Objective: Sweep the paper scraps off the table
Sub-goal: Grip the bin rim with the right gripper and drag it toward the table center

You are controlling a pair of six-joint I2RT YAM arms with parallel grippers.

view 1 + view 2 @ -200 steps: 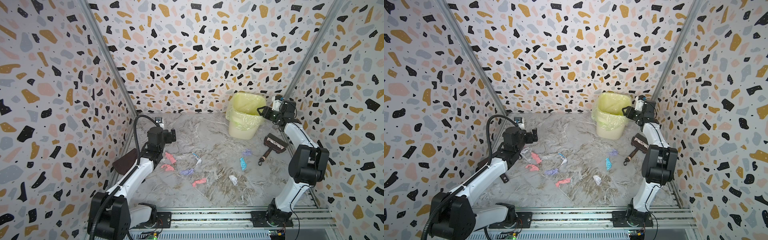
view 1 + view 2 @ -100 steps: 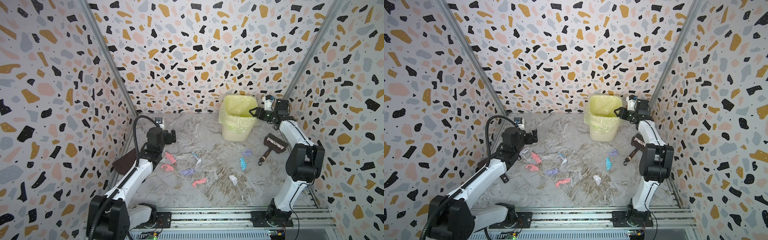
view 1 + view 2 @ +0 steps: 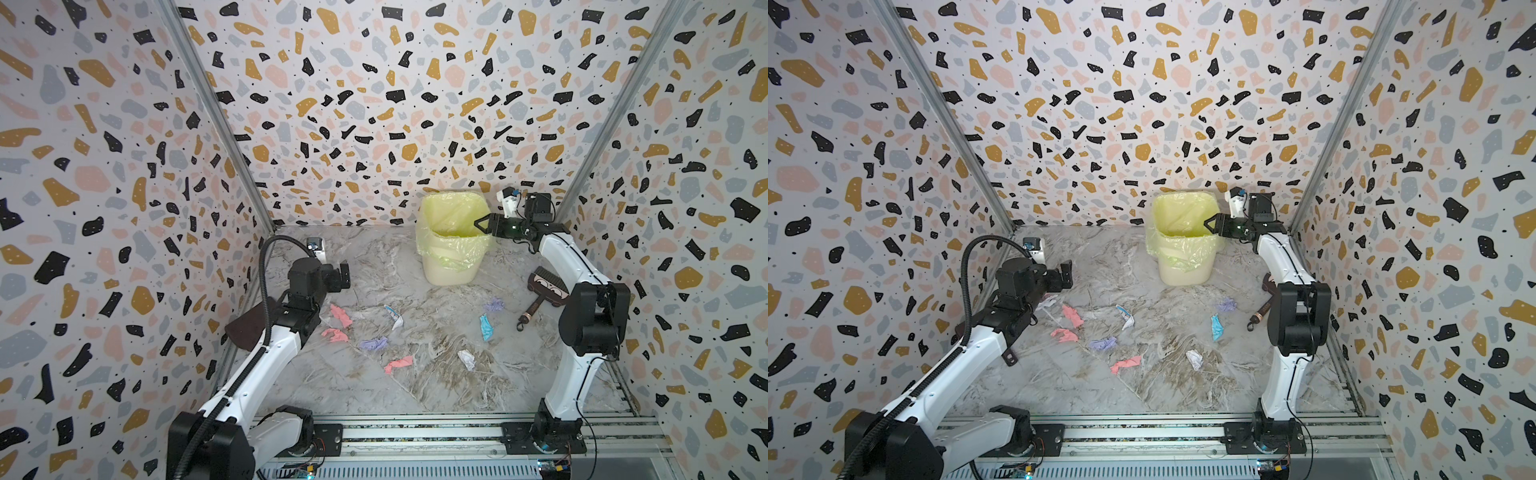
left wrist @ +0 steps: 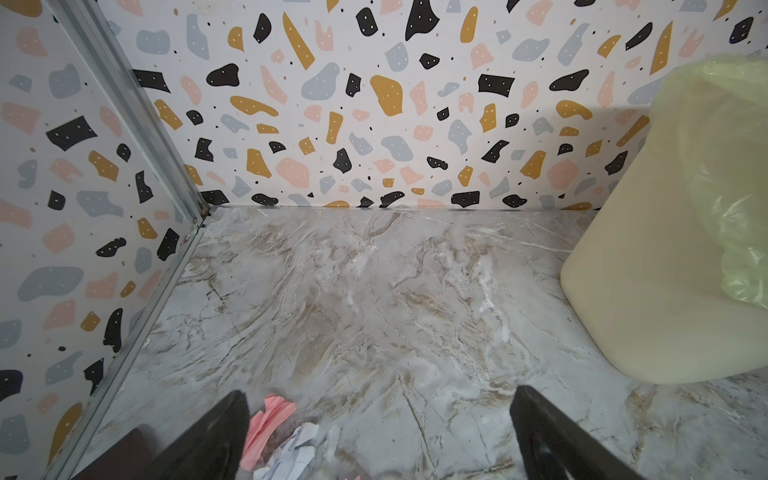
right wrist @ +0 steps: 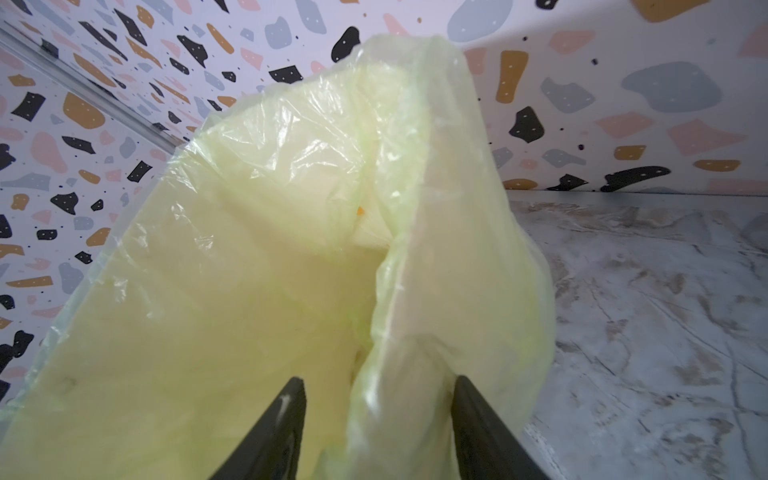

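Observation:
Several paper scraps lie across the middle of the table (image 3: 374,395): pink ones (image 3: 340,316) (image 3: 399,363), lilac (image 3: 372,344), light blue (image 3: 485,327) and white (image 3: 466,358). My left gripper (image 3: 344,276) (image 3: 1066,275) hovers open over the table's left side, just behind the pink scraps. In the left wrist view a pink scrap (image 4: 268,419) and a white scrap (image 4: 291,453) lie by one finger of the left gripper (image 4: 378,399). My right gripper (image 3: 482,224) (image 5: 378,386) is part open over the right rim of the lined bin (image 3: 451,257), one jaw inside and one outside.
The cream bin (image 3: 1185,266) with its yellow liner (image 5: 249,249) stands at the back, right of centre. A brown hand brush (image 3: 544,289) lies by the right wall. A dark brown dustpan (image 3: 249,328) rests at the left wall under my left arm. Speckled walls close three sides.
My right gripper has drawn the bin leftward, away from the right wall toward the middle of the back. The left arm and the scraps have not moved.

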